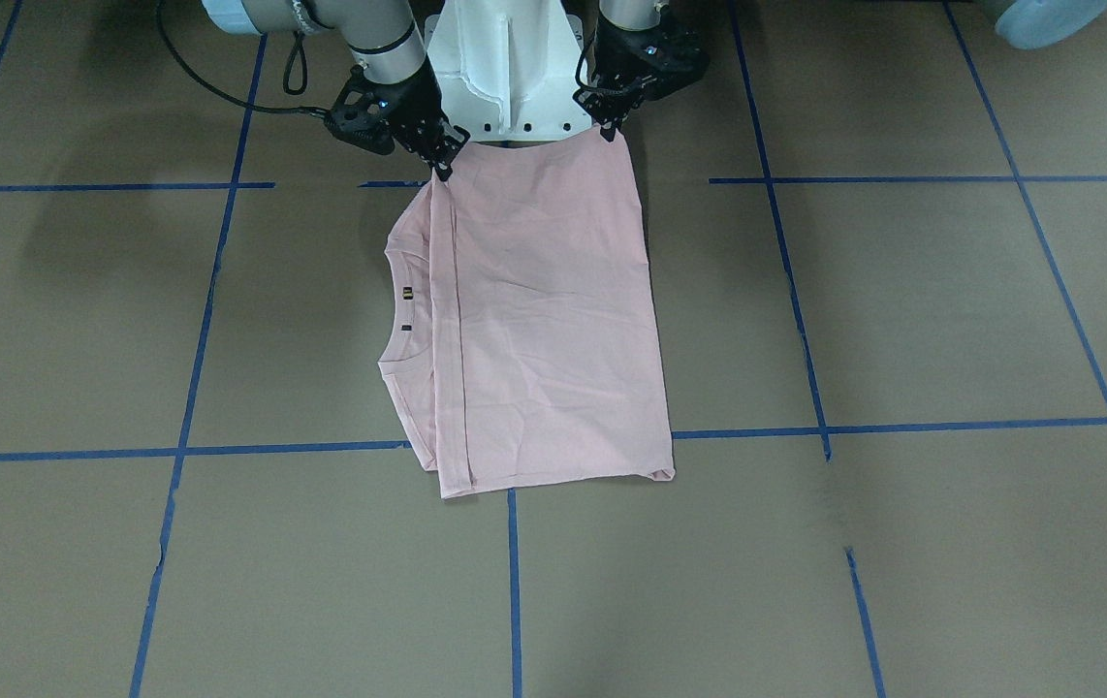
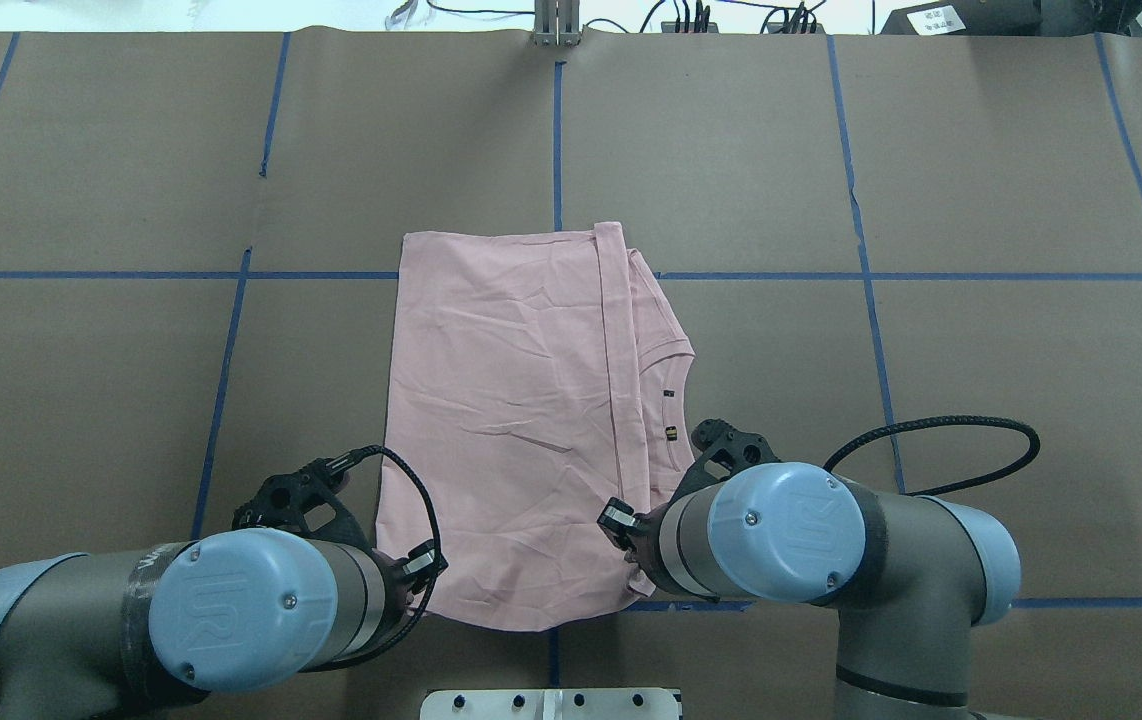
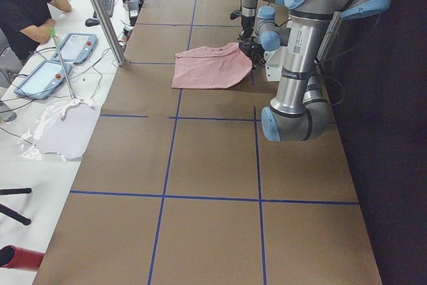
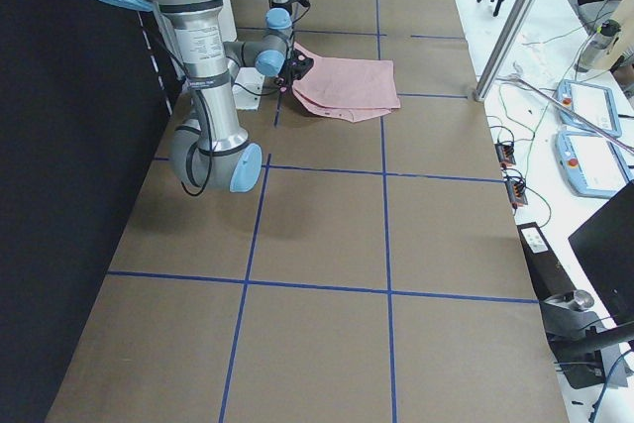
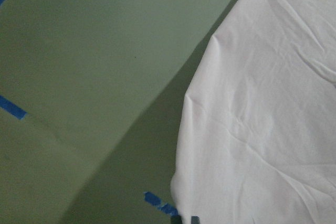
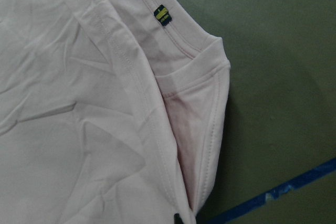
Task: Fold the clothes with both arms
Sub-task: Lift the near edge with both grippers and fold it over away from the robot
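The table (image 1: 902,310) is covered in brown paper and crossed by blue tape lines (image 1: 776,233) that mark a grid of large squares. Over its robot-side edge reach the two silver-grey arms with light blue joint caps, the left arm (image 2: 221,610) and the right arm (image 2: 801,530), both bent down toward the same stretch of table. Between them, at the middle of the table and just in front of the white pedestal (image 1: 505,68), lies the pale pink T-shirt (image 1: 553,320). It is folded over on itself with a plain side up, so that a hemmed edge runs across it close to the ribbed neck (image 1: 396,320), which points toward the robot's right. Most of the cloth rests flat and lightly creased on the paper, and no print shows. The two corners of its edge nearest the robot are held. The left gripper (image 1: 609,128) has its fingers pressed together on the corner at the robot's left. The right gripper (image 1: 441,165) pinches the corner on the neck side in the same way, its fingers closed on the cloth. In the right wrist view the folded sleeve edge and neck rib run up from the fingertips. A small dark and yellow label (image 1: 408,293) sits inside the neck.
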Controlling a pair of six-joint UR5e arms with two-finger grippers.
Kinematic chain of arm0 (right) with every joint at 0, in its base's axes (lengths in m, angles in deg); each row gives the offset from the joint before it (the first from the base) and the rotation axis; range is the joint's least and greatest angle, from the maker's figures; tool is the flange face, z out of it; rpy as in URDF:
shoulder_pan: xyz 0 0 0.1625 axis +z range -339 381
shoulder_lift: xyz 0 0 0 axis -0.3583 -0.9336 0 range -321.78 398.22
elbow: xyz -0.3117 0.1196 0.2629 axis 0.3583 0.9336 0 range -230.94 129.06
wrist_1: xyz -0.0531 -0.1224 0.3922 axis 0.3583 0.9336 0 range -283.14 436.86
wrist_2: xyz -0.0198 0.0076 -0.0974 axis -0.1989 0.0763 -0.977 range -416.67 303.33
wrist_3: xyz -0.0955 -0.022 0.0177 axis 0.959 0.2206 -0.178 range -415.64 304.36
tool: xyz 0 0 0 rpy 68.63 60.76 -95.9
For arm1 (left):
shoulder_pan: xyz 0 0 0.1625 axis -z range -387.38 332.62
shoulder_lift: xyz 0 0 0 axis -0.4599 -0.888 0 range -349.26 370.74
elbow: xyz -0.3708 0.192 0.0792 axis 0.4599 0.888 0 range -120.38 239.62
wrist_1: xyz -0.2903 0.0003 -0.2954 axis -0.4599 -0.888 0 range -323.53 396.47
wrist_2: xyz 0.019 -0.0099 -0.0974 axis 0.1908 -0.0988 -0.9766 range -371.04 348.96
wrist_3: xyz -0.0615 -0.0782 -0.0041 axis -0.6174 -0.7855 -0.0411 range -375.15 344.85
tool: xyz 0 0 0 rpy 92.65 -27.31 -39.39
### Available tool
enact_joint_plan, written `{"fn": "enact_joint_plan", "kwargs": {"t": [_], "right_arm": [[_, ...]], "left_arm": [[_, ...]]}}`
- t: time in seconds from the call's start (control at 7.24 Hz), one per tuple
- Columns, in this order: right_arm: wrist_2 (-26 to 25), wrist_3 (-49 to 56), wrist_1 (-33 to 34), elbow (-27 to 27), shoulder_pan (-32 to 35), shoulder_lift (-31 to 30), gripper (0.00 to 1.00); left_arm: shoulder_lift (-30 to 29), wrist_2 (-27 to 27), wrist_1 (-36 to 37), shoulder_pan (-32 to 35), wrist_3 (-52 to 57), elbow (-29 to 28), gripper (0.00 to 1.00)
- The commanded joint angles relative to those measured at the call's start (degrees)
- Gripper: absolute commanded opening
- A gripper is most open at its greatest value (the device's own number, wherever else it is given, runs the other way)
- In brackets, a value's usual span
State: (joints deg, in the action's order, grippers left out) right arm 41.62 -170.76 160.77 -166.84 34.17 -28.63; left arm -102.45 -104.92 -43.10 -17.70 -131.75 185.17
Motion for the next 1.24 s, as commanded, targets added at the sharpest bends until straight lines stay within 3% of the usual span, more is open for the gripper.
{"fn": "enact_joint_plan", "kwargs": {"t": [0.0,0.14,0.55,0.83,1.11], "right_arm": [[-0.81,0.34,-0.07,-0.20,0.18,0.31,0.00],[-3.78,0.60,-0.07,-0.11,1.40,0.32,0.00],[-4.33,5.70,-0.94,2.07,7.38,2.34,0.00],[-4.25,5.44,-9.96,11.10,9.41,4.61,0.00],[-3.81,5.61,-11.05,13.94,12.12,6.11,0.00]], "left_arm": [[-0.10,-1.04,0.21,0.33,1.27,2.07,0.00],[-0.36,-0.52,-0.05,2.51,4.94,1.81,0.00],[-1.67,-0.69,-3.71,11.82,11.56,-1.68,0.00],[-1.68,-0.87,-11.37,13.33,10.69,-7.93,0.00],[-1.77,-1.22,-12.00,17.01,10.08,-8.30,0.00]]}}
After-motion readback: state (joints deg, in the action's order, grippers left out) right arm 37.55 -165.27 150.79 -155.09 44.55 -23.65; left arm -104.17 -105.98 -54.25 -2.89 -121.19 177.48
